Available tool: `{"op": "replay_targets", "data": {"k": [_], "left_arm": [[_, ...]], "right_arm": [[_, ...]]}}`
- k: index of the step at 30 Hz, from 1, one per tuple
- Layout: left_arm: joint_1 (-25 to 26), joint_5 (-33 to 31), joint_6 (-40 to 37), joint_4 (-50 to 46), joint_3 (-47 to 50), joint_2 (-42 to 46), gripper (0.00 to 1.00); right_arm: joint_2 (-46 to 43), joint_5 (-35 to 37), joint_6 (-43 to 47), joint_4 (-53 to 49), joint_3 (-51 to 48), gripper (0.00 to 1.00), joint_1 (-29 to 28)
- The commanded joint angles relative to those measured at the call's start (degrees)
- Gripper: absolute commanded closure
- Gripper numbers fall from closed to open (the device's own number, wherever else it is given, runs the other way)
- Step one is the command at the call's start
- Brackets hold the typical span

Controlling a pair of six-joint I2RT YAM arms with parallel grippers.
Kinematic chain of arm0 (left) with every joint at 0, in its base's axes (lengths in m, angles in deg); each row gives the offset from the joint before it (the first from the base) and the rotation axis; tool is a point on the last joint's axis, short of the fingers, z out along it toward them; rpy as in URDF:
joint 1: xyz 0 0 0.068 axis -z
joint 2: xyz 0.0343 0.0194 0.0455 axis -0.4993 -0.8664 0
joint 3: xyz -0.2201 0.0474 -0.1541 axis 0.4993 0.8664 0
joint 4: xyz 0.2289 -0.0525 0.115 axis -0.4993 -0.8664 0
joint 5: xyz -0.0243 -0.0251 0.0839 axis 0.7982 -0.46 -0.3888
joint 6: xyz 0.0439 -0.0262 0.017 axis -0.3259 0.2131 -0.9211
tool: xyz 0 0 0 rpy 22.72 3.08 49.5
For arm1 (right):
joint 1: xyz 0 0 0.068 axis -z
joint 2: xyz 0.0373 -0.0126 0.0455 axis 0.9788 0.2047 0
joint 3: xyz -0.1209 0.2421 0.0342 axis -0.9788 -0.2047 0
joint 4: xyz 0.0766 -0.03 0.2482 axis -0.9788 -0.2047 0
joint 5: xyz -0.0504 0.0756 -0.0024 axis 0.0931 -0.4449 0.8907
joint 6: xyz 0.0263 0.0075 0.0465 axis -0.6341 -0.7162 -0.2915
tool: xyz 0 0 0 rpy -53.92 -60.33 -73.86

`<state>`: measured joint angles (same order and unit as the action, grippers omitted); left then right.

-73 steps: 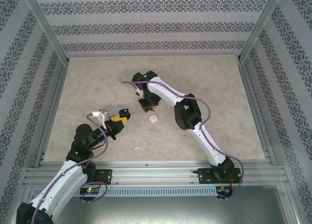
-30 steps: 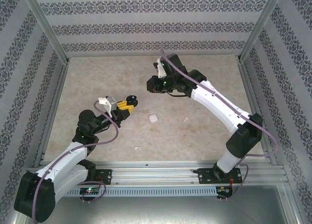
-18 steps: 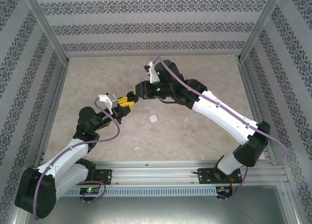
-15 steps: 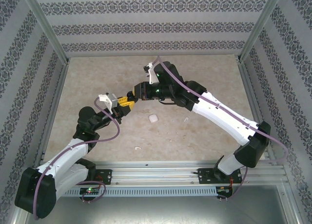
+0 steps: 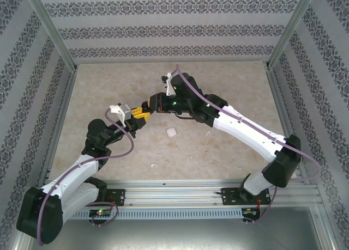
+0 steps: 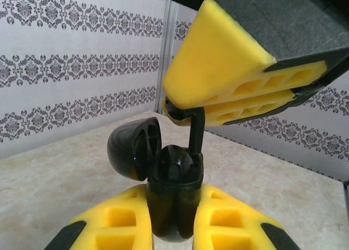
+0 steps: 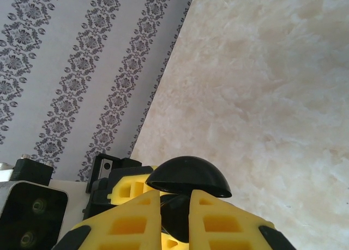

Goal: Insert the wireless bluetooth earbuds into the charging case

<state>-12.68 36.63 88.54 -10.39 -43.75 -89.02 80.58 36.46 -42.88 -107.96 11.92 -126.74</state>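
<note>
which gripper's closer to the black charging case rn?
Left. The left gripper is shut on the charging case, gripping its base from both sides. The right gripper sits just above its open top, pinching a black earbud.

You get bright, even light, w/ faint soft shadows on table (image 5: 109, 86). Top cam's sharp; wrist cams go soft on close fingers (image 6: 218, 65).

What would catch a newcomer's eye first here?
The grippers meet above mid-table: the left gripper clamps an open black charging case, and the right gripper holds a black earbud by its head at the case's opening. A small white piece lies on the table nearby.
</note>
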Motion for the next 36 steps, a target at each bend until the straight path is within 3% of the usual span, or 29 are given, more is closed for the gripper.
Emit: {"op": "replay_targets", "data": {"k": [1, 17, 36], "left_arm": [[0.48, 0.26, 1.16, 5.06, -0.76, 0.87, 1.00], [0.51, -0.92, 1.52, 5.38, -0.41, 1.09, 1.00], [0.60, -0.88, 1.89, 6.53, -0.14, -0.35, 1.00]], "right_arm": [[-1.45, 2.66, -1.24, 2.14, -1.01, 0.87, -0.95], [-3.00, 7.88, -2.01, -0.84, -4.73, 0.85, -2.07], [-1.29, 4.68, -5.00, -0.47, -2.20, 0.88, -3.31]]}}
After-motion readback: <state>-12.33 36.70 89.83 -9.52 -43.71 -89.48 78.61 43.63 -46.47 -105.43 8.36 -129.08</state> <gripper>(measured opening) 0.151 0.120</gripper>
